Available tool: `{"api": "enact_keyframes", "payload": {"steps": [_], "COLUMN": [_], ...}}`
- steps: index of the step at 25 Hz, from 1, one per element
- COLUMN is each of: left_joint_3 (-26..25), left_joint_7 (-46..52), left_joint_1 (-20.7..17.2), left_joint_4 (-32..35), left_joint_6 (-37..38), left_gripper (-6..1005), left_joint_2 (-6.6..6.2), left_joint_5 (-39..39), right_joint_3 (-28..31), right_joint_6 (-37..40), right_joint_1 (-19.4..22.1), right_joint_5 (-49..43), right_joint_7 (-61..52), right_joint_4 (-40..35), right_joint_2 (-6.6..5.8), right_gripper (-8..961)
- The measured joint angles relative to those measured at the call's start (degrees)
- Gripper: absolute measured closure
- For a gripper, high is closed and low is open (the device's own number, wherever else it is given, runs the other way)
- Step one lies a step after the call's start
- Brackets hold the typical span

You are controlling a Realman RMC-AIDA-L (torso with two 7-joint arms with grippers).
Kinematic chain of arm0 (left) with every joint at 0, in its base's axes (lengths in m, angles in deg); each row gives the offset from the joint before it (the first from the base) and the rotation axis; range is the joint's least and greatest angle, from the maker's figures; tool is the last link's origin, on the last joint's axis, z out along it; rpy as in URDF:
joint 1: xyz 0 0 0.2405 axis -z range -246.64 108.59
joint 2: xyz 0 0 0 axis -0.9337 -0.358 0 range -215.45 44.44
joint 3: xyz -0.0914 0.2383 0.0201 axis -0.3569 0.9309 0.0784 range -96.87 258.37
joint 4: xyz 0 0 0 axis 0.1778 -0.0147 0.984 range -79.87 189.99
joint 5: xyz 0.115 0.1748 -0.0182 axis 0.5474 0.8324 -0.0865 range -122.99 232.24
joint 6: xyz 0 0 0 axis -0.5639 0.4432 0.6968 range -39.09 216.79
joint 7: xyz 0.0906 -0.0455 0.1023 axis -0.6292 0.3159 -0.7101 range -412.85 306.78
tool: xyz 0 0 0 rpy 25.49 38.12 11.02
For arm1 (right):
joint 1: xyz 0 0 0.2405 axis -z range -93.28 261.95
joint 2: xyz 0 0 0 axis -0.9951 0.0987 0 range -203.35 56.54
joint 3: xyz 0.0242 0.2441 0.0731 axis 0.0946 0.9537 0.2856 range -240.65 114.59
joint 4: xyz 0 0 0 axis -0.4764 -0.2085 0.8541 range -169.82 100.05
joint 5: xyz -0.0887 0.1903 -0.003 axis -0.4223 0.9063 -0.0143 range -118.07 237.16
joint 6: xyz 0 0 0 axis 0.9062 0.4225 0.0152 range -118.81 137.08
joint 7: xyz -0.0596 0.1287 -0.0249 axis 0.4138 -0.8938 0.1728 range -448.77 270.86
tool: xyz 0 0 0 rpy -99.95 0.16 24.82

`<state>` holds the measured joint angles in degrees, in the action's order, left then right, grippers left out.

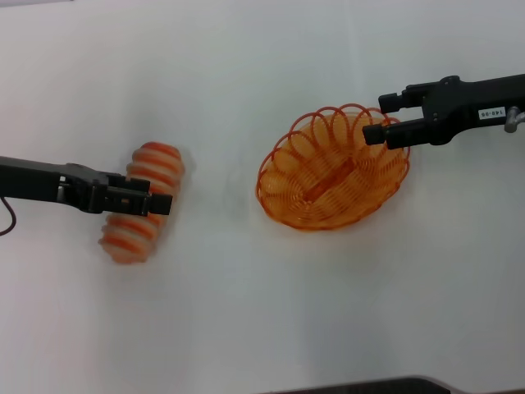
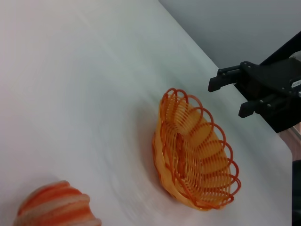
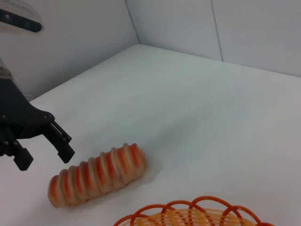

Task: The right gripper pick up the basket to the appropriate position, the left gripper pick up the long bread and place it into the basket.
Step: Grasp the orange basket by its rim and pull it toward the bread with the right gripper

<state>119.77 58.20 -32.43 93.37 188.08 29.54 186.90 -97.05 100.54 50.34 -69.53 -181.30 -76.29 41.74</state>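
Observation:
The long bread (image 1: 156, 162) lies on the white table at the left, pale tan with orange-red stripes. It also shows in the left wrist view (image 2: 55, 208) and the right wrist view (image 3: 99, 172). My left gripper (image 1: 160, 194) is open over the bread's middle, both fingers above it, and holds nothing. The right wrist view shows it (image 3: 44, 158) open and just above the bread. The orange wire basket (image 1: 283, 149) stands empty on the table right of centre. My right gripper (image 1: 384, 119) is open at the basket's far right rim; the left wrist view shows it (image 2: 229, 98) apart from the basket (image 2: 188, 155).
The white table (image 1: 246, 312) spreads all around both things. Grey walls stand behind the table's far edge (image 3: 178, 28). A dark edge (image 1: 369, 386) shows at the table's near side.

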Motion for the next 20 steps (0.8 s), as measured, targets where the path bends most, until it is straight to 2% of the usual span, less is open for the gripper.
{"api": "enact_keyframes", "payload": {"steps": [20], "left_joint_3": [0.00], "left_joint_7": [0.05], "left_joint_1": [0.17], "left_joint_4": [0.01], "left_joint_6": [-0.47], "left_gripper": [213], "left_joint_2": [0.00], "left_joint_5": [0.00], "right_joint_3": [0.25], "right_joint_6": [-0.01], "right_joint_1": [-0.56], "right_joint_5": [-0.01], "right_joint_7": [0.01], "right_joint_4": [0.45], "right_joint_2": [0.41], "right_gripper": [163]}}
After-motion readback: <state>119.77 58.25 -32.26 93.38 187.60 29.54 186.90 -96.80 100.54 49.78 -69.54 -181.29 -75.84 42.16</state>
